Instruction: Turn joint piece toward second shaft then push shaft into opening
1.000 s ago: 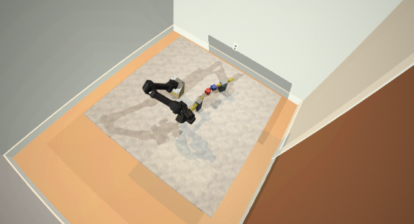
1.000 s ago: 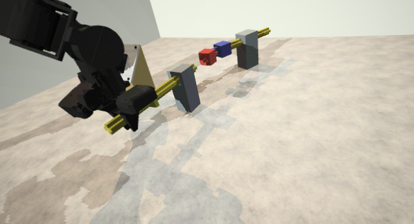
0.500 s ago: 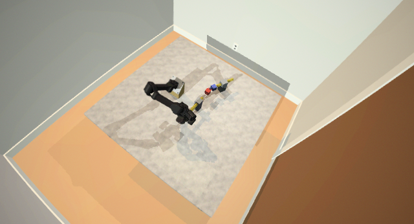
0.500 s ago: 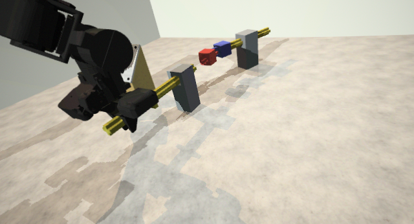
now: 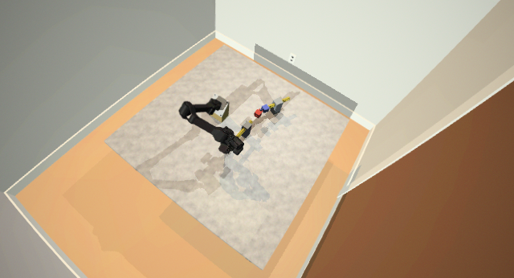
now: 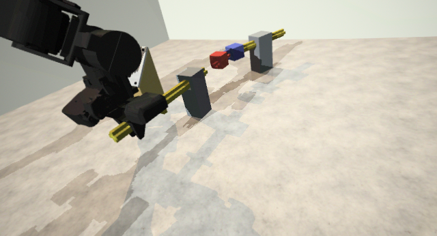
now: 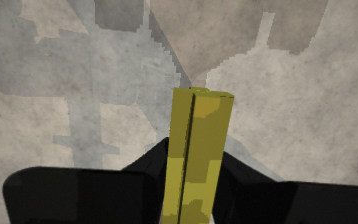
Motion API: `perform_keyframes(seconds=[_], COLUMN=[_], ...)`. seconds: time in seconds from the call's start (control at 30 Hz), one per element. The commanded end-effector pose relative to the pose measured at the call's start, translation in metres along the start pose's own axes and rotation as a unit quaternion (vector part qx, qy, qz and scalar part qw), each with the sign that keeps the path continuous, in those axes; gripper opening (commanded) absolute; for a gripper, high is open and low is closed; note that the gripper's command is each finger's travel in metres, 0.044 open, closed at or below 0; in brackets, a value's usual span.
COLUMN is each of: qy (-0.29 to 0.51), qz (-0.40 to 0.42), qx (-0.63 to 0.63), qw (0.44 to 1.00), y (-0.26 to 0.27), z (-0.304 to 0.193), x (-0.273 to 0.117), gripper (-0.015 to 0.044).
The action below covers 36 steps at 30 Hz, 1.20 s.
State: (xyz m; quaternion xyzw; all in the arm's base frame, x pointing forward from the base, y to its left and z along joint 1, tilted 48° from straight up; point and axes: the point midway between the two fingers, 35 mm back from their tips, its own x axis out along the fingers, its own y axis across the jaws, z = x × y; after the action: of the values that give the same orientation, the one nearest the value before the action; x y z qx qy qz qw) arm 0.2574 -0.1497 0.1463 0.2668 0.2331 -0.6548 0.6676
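Observation:
My gripper [image 6: 136, 118] [image 5: 236, 145] [image 7: 185, 144] is shut on the second yellow shaft [image 6: 177, 90] [image 7: 200, 145] [image 5: 241, 132] near its free rear end. This shaft runs through the near grey block [image 6: 196, 93] [image 5: 247, 128], and its front tip barely shows past the block. Beyond a gap sits the red joint piece [image 6: 219, 59] [image 5: 258, 113], joined to a blue piece [image 6: 235, 51] [image 5: 265, 108] on the fixed yellow shaft [image 6: 278, 33] in the far grey block [image 6: 261, 52] [image 5: 277, 105]. The red piece's opening faces the near block.
The arm's base with a yellow-sided white box [image 6: 148, 76] [image 5: 222, 111] stands left of the near block. The blocks stand on a mottled beige rug [image 6: 307, 127] [image 5: 281, 161] bordered by orange floor [image 5: 60, 206] and walls.

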Motion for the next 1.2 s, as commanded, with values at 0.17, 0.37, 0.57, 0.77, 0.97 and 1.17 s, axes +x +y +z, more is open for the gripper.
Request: perform_keyframes(seconds=[0.17,0.37,0.57,0.77,0.97,1.17], qy=[0.002,0.003,0.003,0.003,0.003,0.003], qz=[-0.008,-0.010,-0.011,-0.012,-0.012,-0.012], qx=[0.000,0.000,0.000,0.000,0.000,-0.001], qw=[1.000,1.000,1.000,1.000,1.000,1.000], y=[0.000,0.000,0.000,0.000,0.000,0.000], z=[-0.012,-0.022,-0.030,-0.039,-0.048,-0.057], x=[0.001,0.001,0.001,0.001,0.001,0.001], gripper=[0.0000,0.0000,0.0000,0.0000,0.0000,0.0000])
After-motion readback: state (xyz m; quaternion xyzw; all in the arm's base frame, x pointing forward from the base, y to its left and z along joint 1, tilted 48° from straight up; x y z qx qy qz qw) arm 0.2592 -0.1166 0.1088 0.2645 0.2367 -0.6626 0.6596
